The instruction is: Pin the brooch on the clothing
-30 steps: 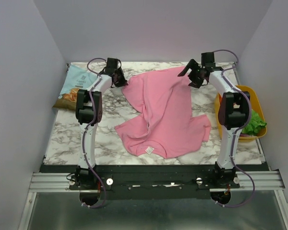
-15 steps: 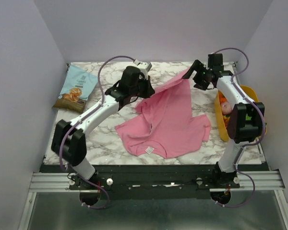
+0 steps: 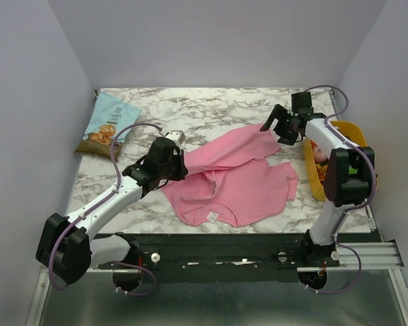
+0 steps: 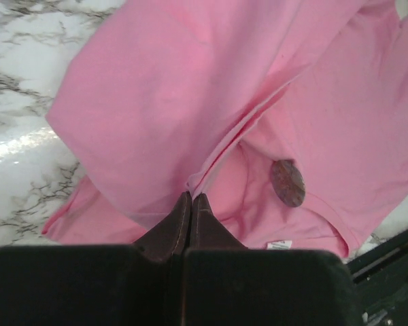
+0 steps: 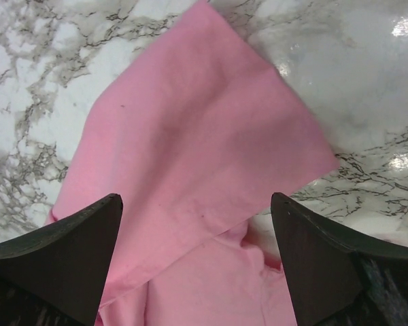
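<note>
My left gripper [image 4: 190, 202] is clenched tight, both fingers pressed together on a folded edge of the one pink T-shirt [image 3: 245, 183]. The fold runs up and to the right out of my fingertips in the left wrist view. From above, that gripper sits at the shirt's left side, low over the marble table [image 3: 211, 112], with the cloth bunched against it.

Just to the right of my closed fingertips, in the left wrist view, lies the single brooch [image 4: 288, 182], a small dull grey-pink disc. It rests flat on the pink fabric, apart from my fingers. Below it, near the shirt's edge, is one small white label [image 4: 280, 243].

My right gripper [image 5: 196, 200] is spread wide and grasps nothing. Its two dark fingers stand far apart at either side of the right wrist view. Between them and beneath lies a pointed corner of the shirt, spread on the marble. From above, this gripper hangs over the far right end of the shirt.

The shirt lies crumpled across the middle of the table, stretched between my two grippers. One snack bag [image 3: 107, 122] sits at the far left corner, well apart from the shirt. One yellow tub [image 3: 315, 183] stands at the right edge, behind my right arm, with something orange inside it.
</note>
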{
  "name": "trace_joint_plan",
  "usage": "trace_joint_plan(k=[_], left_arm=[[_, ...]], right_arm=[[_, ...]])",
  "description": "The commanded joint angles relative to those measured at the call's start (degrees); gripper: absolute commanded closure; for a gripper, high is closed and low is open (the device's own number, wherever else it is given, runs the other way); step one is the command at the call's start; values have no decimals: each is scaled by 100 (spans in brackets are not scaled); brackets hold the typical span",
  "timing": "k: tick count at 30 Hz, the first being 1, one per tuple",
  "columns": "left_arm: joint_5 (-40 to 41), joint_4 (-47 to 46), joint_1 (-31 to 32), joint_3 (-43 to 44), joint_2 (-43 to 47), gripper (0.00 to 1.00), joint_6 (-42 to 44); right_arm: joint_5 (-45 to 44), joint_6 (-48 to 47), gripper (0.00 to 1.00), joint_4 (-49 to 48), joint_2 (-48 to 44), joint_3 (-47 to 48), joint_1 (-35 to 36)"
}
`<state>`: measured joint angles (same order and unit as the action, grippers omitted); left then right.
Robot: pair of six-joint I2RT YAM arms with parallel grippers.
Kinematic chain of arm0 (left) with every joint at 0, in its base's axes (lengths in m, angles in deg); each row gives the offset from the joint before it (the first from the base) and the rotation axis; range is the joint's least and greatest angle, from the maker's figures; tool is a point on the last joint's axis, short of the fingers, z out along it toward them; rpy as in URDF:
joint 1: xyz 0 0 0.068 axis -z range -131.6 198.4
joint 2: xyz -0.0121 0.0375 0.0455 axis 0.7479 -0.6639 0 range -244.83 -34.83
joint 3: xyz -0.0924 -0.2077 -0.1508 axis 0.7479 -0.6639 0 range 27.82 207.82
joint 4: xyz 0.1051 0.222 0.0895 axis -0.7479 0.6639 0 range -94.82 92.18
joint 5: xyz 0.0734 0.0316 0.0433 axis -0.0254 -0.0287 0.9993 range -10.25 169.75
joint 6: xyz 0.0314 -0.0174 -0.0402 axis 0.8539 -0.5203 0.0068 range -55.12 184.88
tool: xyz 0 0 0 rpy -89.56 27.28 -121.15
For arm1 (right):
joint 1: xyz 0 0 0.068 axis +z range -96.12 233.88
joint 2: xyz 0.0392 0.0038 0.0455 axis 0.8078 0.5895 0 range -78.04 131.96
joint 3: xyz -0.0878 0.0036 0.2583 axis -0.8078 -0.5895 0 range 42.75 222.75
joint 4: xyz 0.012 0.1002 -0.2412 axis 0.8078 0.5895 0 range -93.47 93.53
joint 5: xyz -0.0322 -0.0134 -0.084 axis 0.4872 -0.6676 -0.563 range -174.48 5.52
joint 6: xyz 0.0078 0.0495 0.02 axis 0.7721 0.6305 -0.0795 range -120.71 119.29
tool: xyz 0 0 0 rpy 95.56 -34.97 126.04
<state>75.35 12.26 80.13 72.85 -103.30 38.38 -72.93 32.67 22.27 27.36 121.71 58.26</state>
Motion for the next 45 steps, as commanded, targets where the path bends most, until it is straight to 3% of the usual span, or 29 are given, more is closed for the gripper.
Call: trace_joint_plan(k=[1,9,28,31,32,35,41,45], left_arm=[[1090,427,-26,32,298,100,-240],[1153,384,-184,111,237,100,-224],[862,120,-255,23,360,100,-118],[845,137,-263,40,352,100,-101],[845,146,-263,49,352,100,-101],[853,181,-272,58,378,100,-92],[827,190,-386,110,422,100,-83],[740,208,-518,364,361,100,-57]], right_arm=[[-617,-192,4,186,-222,-187,-34],[-1340,-412,13,862,58,22,-34],[-883,-561,47,1337,1192,612,-34],[-927,-596,63,1416,1254,735,-34],[-935,-614,81,1451,1272,770,-34],[-909,-667,100,1504,1316,849,-34],[-681,-728,100,1417,1229,823,-34],[-593,-737,100,1302,554,823,-25]])
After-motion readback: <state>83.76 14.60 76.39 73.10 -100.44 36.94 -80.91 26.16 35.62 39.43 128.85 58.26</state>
